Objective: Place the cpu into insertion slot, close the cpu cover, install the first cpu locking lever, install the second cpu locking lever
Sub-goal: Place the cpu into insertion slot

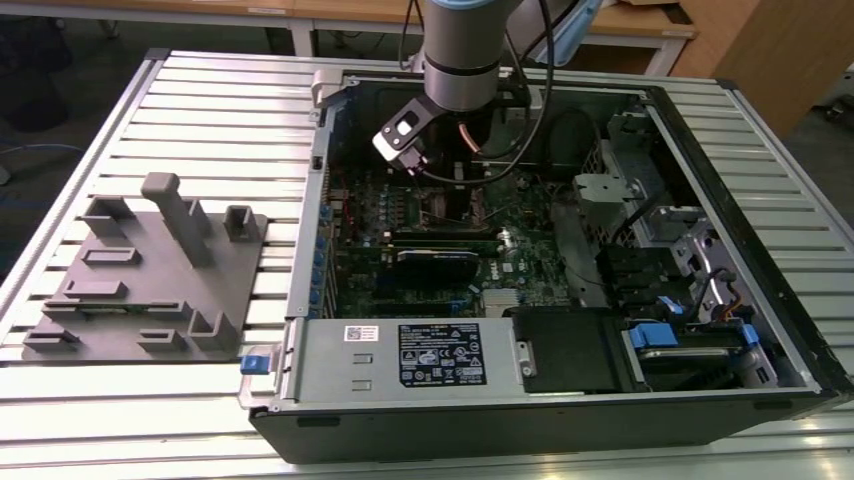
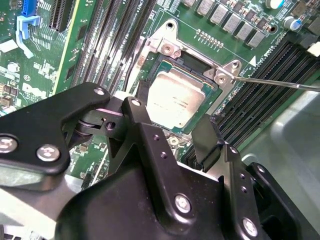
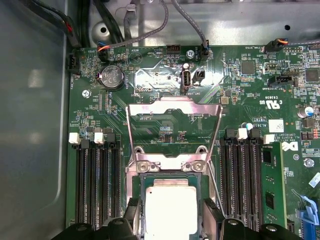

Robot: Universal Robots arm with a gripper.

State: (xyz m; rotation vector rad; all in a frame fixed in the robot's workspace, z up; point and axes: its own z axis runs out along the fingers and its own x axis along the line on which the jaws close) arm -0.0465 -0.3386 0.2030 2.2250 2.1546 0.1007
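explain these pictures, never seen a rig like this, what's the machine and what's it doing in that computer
The machine is a robot arm reaching down into an open computer case on a slatted metal table; the exterior view shows this from off the arm. A grey fixture tray sits at the exterior view's left. Both wrist views come from cameras riding on the arm. The gripper is open, holding nothing, its black fingers either side of the cpu, which sits in the insertion slot. The cpu cover is flipped open.
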